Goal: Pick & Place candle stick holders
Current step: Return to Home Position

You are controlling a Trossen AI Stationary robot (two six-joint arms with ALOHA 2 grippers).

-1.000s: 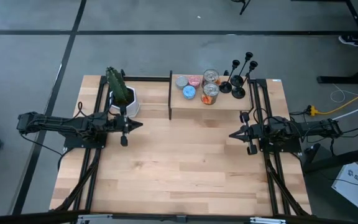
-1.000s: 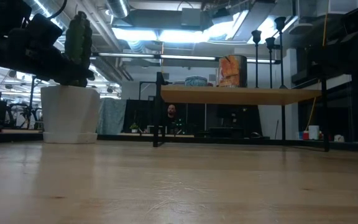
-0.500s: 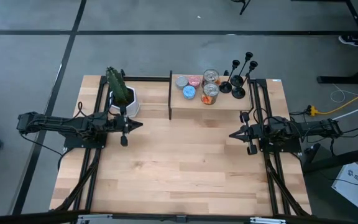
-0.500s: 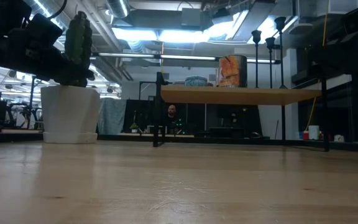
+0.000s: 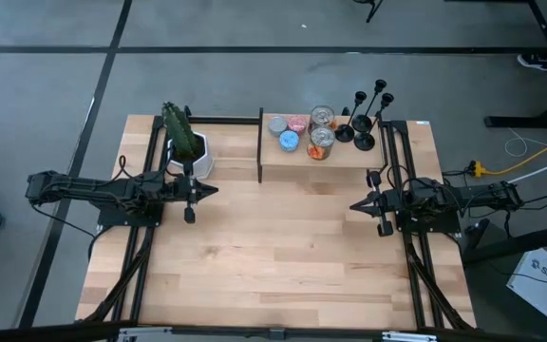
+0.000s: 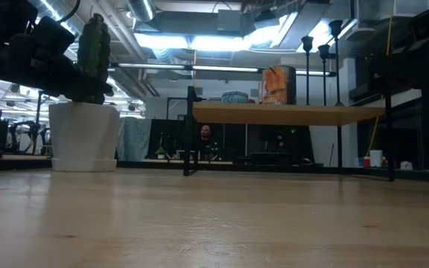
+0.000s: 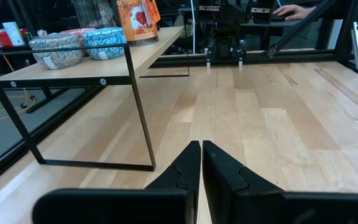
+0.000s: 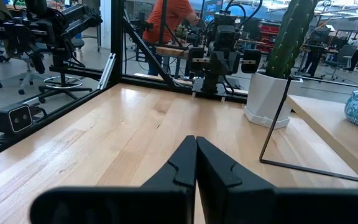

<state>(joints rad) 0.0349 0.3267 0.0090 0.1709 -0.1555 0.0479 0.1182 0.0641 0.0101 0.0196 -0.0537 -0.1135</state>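
Overhead first, high view. The left gripper (image 5: 212,190) hung over the left side of the worktop (image 5: 273,266), just in front of the white pot (image 5: 198,160) holding the cactus (image 5: 180,128). The right gripper (image 5: 354,204) hung over the right side, pointing inward, well apart from the left one. The candle stick holders (image 5: 364,141) stood upright in a cluster at the right end of the shelf (image 5: 292,163), which sat along the worktop's far edge. Three cup tops could be counted. Round tins (image 5: 323,116) and an orange candle (image 5: 320,144) sat just beside them on the shelf.

Low view. The holders' thin stems rose from the shelf top near its right end, next to the orange candle. The pot stood on the worktop to the left of the shelf.

Left wrist view. Both fingers (image 7: 185,169) were pressed together, tips touching, with nothing between them. The shelf with its round tins and orange candle lay ahead. The right arm sat far across the worktop, and a person's hand (image 7: 294,9) showed beyond it.

Right wrist view. The fingers (image 8: 180,165) were closed on nothing. The cactus in its pot and the left arm lay ahead, with a person in an orange top (image 8: 174,17) behind.
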